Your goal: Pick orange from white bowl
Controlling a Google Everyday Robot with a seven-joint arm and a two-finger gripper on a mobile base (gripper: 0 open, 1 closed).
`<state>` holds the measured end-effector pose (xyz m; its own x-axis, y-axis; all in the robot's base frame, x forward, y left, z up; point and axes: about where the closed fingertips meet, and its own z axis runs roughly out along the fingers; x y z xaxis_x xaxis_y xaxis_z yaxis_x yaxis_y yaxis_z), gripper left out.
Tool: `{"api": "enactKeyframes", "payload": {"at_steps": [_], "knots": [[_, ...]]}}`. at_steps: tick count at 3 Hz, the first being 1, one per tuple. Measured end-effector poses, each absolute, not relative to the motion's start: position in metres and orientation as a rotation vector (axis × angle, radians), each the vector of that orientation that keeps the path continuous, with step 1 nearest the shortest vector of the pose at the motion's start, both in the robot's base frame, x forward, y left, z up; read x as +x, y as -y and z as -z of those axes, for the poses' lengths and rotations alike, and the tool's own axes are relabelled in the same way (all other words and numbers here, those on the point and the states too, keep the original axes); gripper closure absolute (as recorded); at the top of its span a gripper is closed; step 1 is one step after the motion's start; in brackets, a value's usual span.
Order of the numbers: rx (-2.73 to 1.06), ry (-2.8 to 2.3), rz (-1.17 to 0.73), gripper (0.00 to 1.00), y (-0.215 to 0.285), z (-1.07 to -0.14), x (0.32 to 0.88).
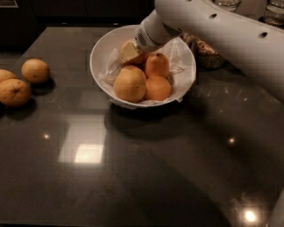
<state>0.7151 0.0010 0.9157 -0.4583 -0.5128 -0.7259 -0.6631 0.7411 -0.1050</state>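
Note:
The white bowl (103, 48), lined with crumpled white paper, stands at the back middle of the dark counter. It holds two deep orange oranges, one upright in the middle (156, 65) and one at the front (158, 88). A larger, paler yellow-orange fruit (130, 84) lies at the front left. Another orange (141, 59) shows partly at the back left. My gripper (129, 52) reaches down from the white arm into the back left of the bowl, right against that partly hidden orange and covering most of it.
Three duller brownish oranges lie at the counter's left edge (35, 71) (14, 92) (3, 75). A glass jar of grain (207, 52) stands just behind the bowl on the right, under the arm. More jars (275, 8) stand at the back right.

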Motion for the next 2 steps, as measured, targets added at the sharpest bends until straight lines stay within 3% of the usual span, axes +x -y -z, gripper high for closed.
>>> {"api": "enactKeyframes", "payload": {"at_steps": [2], "knots": [[-0.881,-2.158,-0.246,0.88,-0.0011,-0.9157,0.7151]]}}
